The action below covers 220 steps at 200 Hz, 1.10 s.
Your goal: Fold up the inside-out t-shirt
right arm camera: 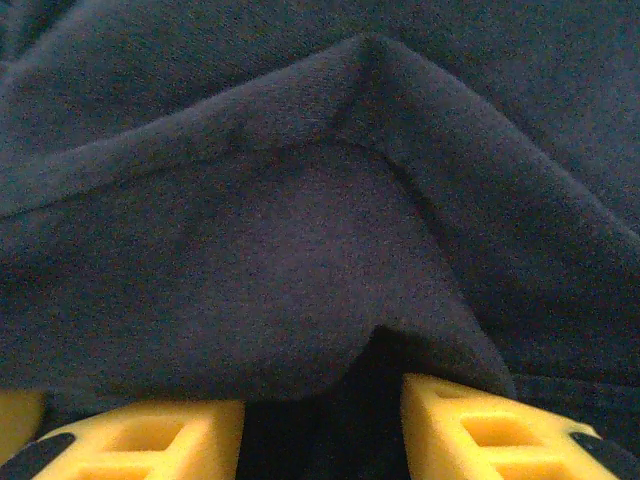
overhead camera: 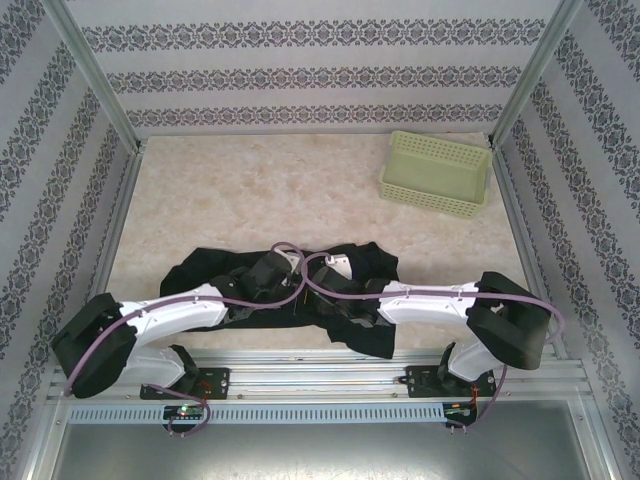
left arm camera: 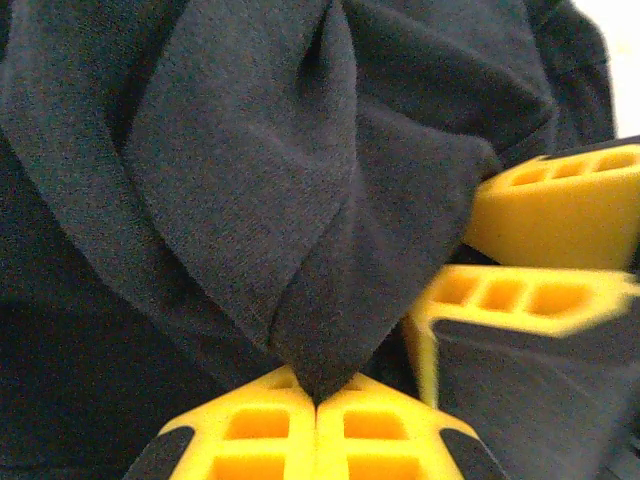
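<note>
The inside-out t-shirt (overhead camera: 200,272) is a crumpled black heap near the table's front edge, with both arms reaching into its middle. My left gripper (overhead camera: 272,276) sits on the heap. In the left wrist view its yellow fingertips (left arm camera: 318,398) are pressed together on a pointed fold of the black t-shirt (left arm camera: 250,180). My right gripper (overhead camera: 335,285) is right beside it, and its yellow fingers (left arm camera: 560,205) show apart at the right of the left wrist view. In the right wrist view this gripper (right arm camera: 320,435) is open, with a drooping fold of the shirt (right arm camera: 300,250) just ahead of the gap.
A pale green perforated basket (overhead camera: 437,173) stands at the back right of the beige table (overhead camera: 260,185). Patterned walls and metal posts close in the sides and back. A metal rail (overhead camera: 320,375) runs along the front, where the arm bases are mounted.
</note>
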Each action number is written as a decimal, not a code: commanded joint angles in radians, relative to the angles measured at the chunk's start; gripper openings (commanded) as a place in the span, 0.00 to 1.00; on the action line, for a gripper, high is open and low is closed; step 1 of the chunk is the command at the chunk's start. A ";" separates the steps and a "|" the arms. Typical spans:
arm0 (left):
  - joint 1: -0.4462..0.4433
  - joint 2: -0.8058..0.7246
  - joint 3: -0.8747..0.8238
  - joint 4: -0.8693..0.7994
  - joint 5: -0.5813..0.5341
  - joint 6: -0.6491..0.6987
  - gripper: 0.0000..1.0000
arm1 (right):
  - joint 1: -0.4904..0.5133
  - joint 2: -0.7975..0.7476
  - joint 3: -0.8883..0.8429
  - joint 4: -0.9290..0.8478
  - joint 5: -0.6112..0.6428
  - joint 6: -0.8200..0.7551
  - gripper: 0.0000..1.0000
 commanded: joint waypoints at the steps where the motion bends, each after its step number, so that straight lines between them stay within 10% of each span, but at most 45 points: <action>1: -0.015 -0.060 -0.035 0.095 0.019 -0.020 0.00 | -0.004 0.011 0.022 -0.018 -0.009 -0.003 0.41; 49: -0.013 -0.096 -0.032 0.031 -0.081 -0.007 0.00 | -0.002 -0.080 0.012 -0.076 0.016 -0.029 0.00; 156: 0.029 -0.028 -0.046 0.115 0.043 0.000 0.01 | -0.123 -0.558 -0.343 0.152 -0.101 0.038 0.00; 220: -0.079 -0.101 0.071 -0.118 -0.127 0.152 0.43 | -0.128 -0.593 -0.279 0.107 -0.093 0.017 0.00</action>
